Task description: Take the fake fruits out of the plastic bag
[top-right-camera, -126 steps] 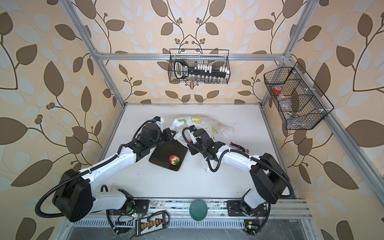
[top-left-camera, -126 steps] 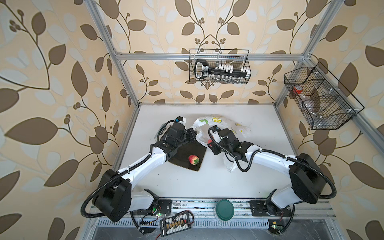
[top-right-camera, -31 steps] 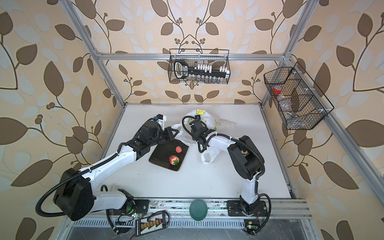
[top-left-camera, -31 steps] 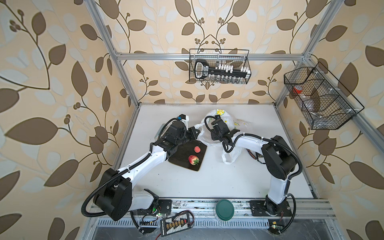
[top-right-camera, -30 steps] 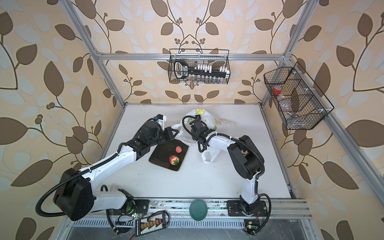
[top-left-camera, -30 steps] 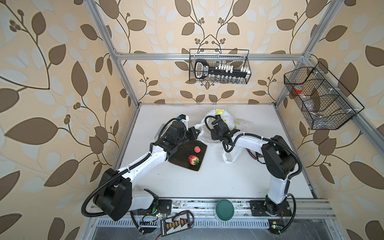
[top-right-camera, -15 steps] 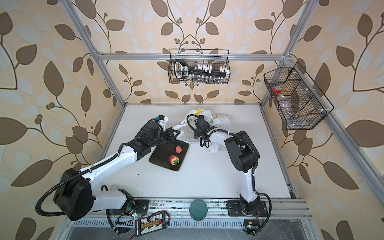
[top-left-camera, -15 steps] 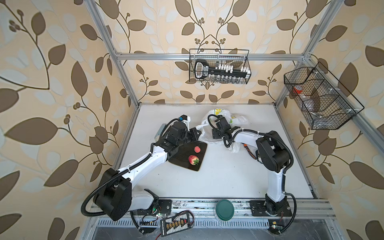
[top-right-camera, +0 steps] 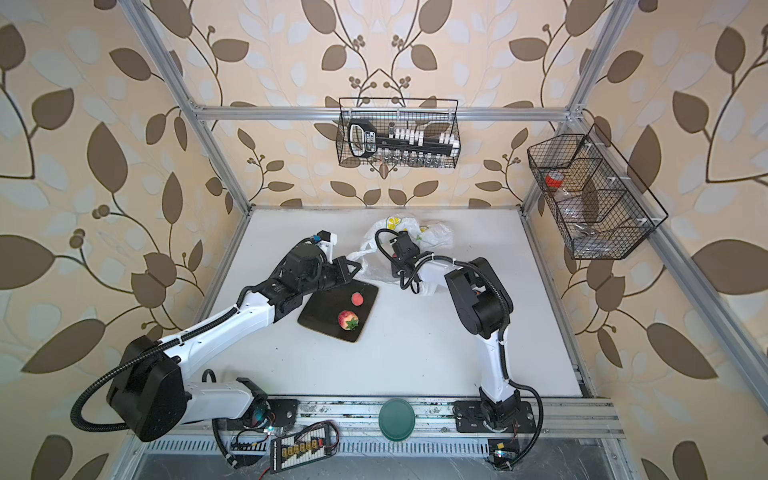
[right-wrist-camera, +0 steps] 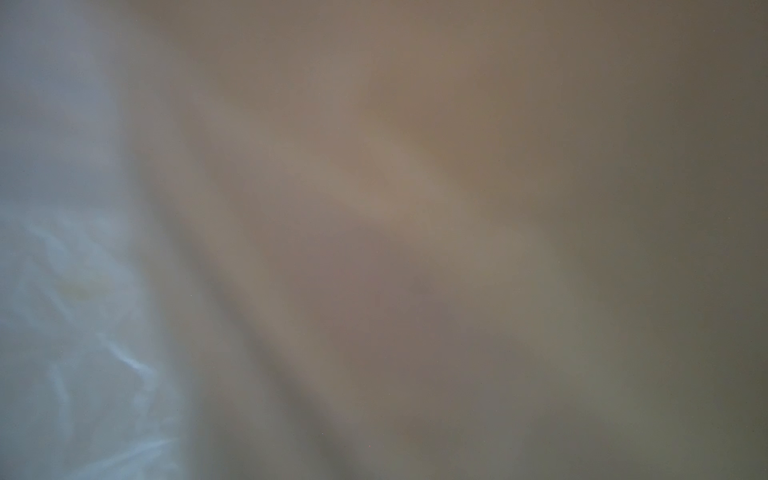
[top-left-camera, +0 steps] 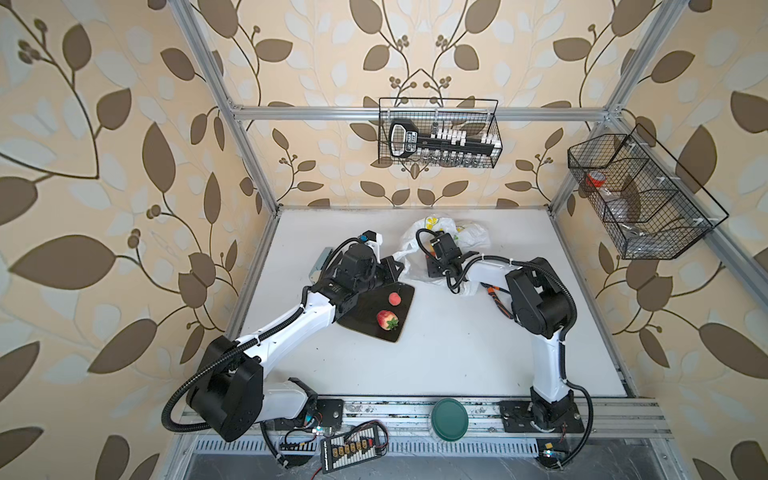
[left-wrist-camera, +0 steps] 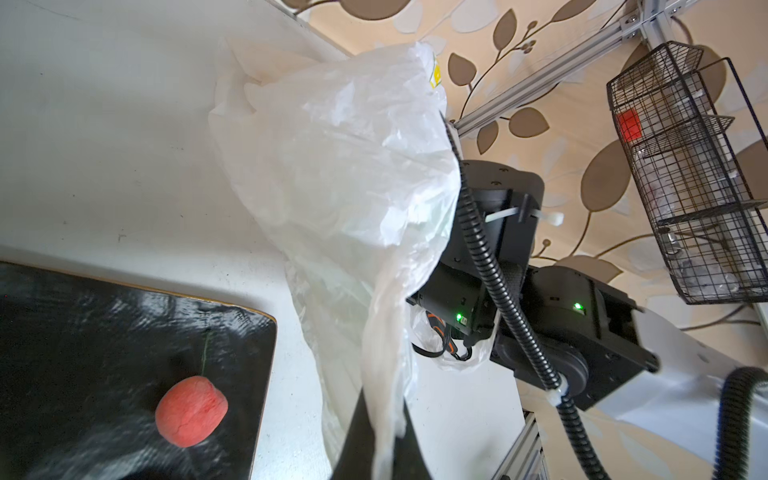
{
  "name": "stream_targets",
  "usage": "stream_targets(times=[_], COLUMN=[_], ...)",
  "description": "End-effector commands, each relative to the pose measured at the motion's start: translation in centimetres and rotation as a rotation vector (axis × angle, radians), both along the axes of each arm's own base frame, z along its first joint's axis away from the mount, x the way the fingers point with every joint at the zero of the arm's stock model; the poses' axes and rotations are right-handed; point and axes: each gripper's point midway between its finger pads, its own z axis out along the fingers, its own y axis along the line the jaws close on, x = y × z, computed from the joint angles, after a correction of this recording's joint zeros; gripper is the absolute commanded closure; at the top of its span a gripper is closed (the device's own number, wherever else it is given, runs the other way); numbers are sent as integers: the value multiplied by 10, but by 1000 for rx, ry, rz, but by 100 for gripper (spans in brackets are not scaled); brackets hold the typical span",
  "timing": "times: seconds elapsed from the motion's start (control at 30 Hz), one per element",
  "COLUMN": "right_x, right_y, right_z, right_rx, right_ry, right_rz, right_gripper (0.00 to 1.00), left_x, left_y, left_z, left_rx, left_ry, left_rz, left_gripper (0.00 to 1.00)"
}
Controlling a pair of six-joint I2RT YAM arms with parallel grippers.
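There are two toy fruits out in the open: one strawberry (top-left-camera: pixel 387 320) with a green cap and one small round red fruit (top-left-camera: pixel 394 298). Both lie apart from each other on the one black plate (top-left-camera: pixel 365 316), which sits on the white counter (top-left-camera: pixel 457 353). There is one plastic bag (top-left-camera: pixel 432 226), white and crinkly with yellow lemon prints. It sits near the back of the counter, just past the far corner of the plate. I cannot see what is inside it. There are two wire baskets (top-left-camera: pixel 438 133) up on the walls and one green lid (top-left-camera: pixel 449 419) at the front rail. There are two arms. The left arm reaches from the front left corner up to the middle, high over the back edge of the plate. The left gripper (left-wrist-camera: pixel 382 415) is pressed together on a thin twisted strip of the bag and holds that side up. The right arm stands up from the front right, bends sharply at the elbow and stretches left to the bag. The right gripper (top-left-camera: pixel 434 268) is down in the bag's folds. Its wrist view shows only blurry plastic, so I cannot tell if it is spread or closed.
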Motion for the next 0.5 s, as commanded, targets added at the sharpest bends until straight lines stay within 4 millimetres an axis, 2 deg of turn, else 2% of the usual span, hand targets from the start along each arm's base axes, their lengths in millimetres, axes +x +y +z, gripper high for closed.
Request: stream_targets(times=[0.0,0.17,0.47], right_x=[2,-5,-36], right_y=[1,6,13], right_z=[4,28,61], right_rx=[7,46,120], right_ry=[0,-35,-73], right_rz=[13,36,83], right_gripper=[48,59,65], left_x=[-4,-2,0], left_y=[-3,-3,-4], left_z=[11,11,9], left_rx=[-11,-12,-16], left_ry=[-24,-23,-25], left_rz=[-8,-2,5], left_gripper=[100,100,100])
